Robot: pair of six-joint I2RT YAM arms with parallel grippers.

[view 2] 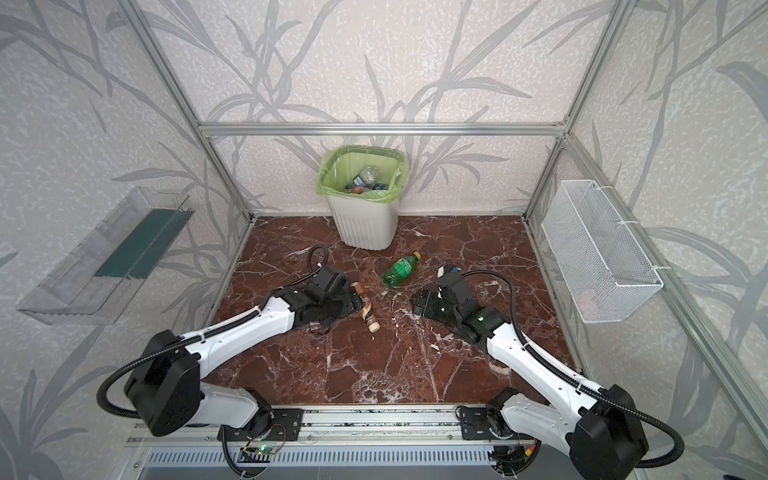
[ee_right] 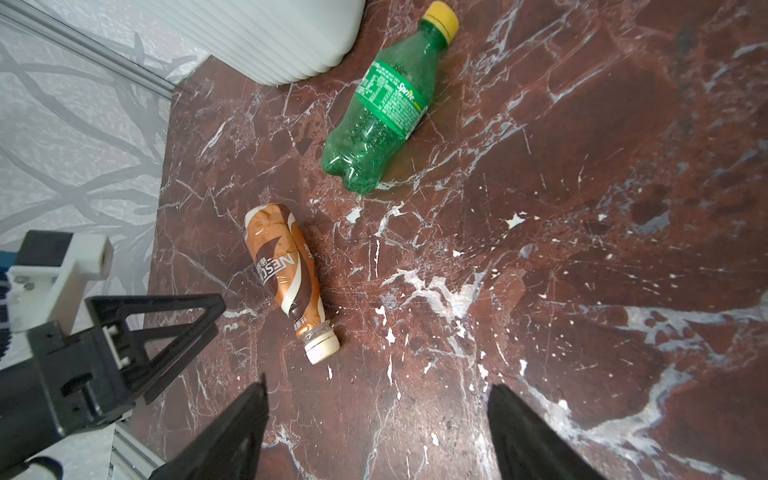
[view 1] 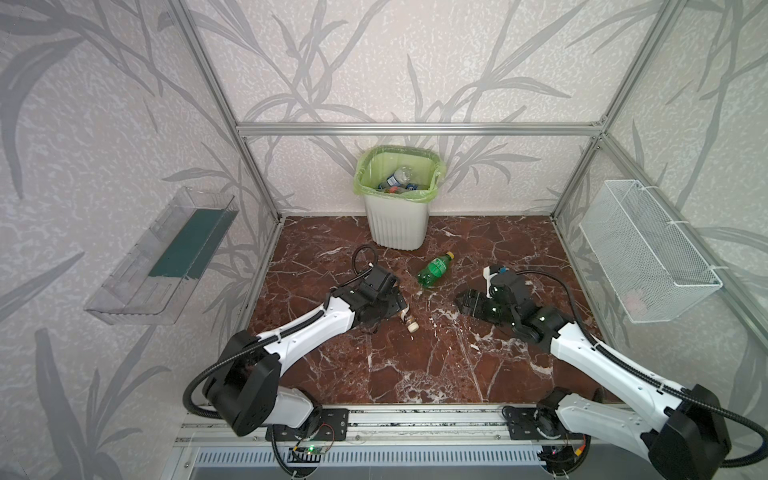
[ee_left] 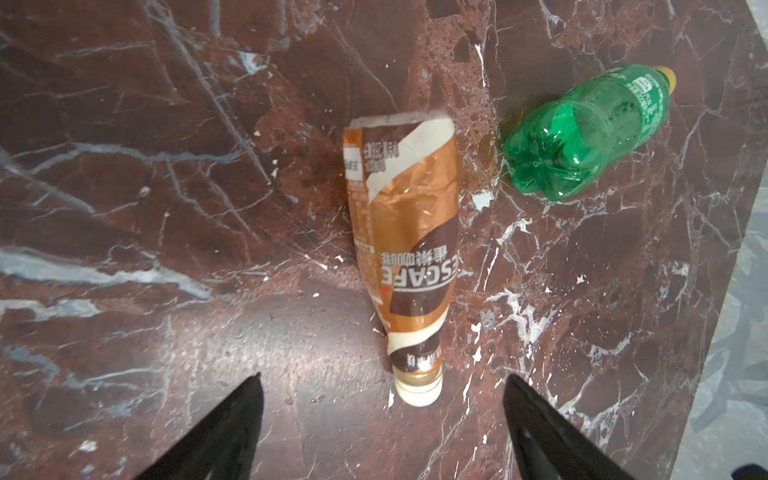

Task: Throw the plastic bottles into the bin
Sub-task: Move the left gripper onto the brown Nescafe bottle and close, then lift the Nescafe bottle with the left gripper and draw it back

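Note:
A brown-wrapped plastic bottle (ee_left: 407, 249) lies on the marble floor, its cream cap (ee_left: 417, 390) just inside the tips of my open left gripper (ee_left: 383, 376). Nothing is gripped. From above, that gripper (view 2: 353, 303) hovers over the bottle (view 2: 365, 307) and hides most of it. A green bottle (view 1: 435, 270) with a yellow cap lies beyond, towards the bin (view 1: 397, 224). The bin stands at the back wall with several bottles (view 1: 399, 180) inside. My right gripper (ee_right: 378, 382) is open over bare floor, to the right of both lying bottles (ee_right: 286, 270) (ee_right: 382, 112).
A clear plastic tray (view 1: 162, 257) hangs on the left wall. A white wire basket (view 1: 648, 253) hangs on the right wall. Aluminium frame posts edge the floor. The left gripper's finger (ee_right: 166, 316) shows near the brown bottle in the right wrist view.

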